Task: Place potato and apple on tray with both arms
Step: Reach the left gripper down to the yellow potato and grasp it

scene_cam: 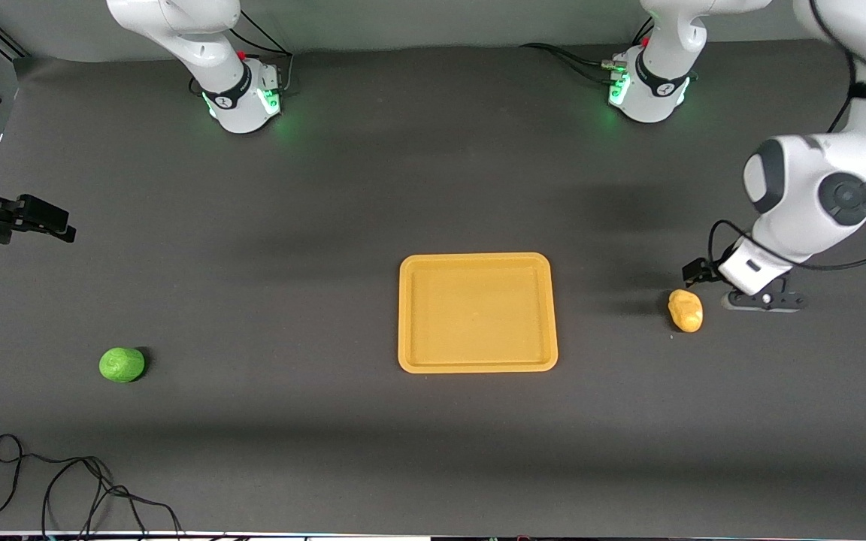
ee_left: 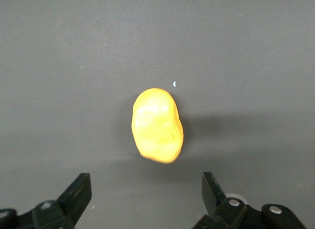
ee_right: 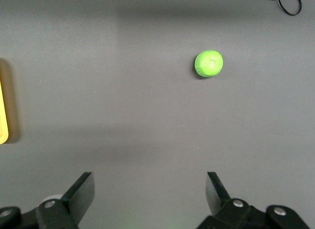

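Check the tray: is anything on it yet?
Nothing lies on the tray; its whole floor shows bare. The potato and apple sit on the table.

The potato (ee_left: 157,126) is glossy yellow-orange with paler highlights, lying on plain dark grey table (ee_left: 59,66) ahead of the left gripper's (ee_left: 146,193) black, spread jaws. The apple (ee_right: 208,63) is bright green with a fine texture, well ahead of the right gripper's (ee_right: 149,192) black, parted jaws. The tray (scene_cam: 477,312) is uniform orange-yellow, slightly duller than the potato.
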`<act>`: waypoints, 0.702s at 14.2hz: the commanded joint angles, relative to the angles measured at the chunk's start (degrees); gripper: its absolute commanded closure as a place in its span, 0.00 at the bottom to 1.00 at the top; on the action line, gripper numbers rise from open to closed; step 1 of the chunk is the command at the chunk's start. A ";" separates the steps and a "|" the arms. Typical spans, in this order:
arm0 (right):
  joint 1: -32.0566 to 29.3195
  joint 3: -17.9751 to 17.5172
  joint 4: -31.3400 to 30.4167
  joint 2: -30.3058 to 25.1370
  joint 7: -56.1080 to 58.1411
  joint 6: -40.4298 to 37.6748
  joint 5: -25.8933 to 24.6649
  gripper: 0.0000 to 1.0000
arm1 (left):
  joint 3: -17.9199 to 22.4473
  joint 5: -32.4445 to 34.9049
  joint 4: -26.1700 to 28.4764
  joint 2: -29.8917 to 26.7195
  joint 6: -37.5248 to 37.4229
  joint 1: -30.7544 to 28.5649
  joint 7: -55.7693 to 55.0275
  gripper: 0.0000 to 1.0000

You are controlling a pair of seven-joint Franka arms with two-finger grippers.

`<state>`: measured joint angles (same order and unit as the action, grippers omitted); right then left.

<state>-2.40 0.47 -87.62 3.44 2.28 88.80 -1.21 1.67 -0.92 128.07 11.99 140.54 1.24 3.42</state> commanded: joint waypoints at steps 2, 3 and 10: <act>-0.07 -0.03 0.52 0.34 -0.78 0.49 0.16 0.00 | 0.27 0.57 -2.37 8.20 4.82 -0.36 -2.46 0.08; -0.07 -0.03 0.43 0.43 -0.78 0.49 0.16 0.00 | 0.27 0.48 -3.95 10.40 4.83 -0.71 -2.46 0.08; -0.33 0.14 -0.18 0.61 -0.34 1.98 1.30 0.00 | -0.08 -0.14 -4.58 10.78 5.36 0.07 -4.03 0.88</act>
<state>-2.47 0.56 -87.74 4.02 2.28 89.61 -0.77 1.77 -0.97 123.84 24.63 146.94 0.68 1.57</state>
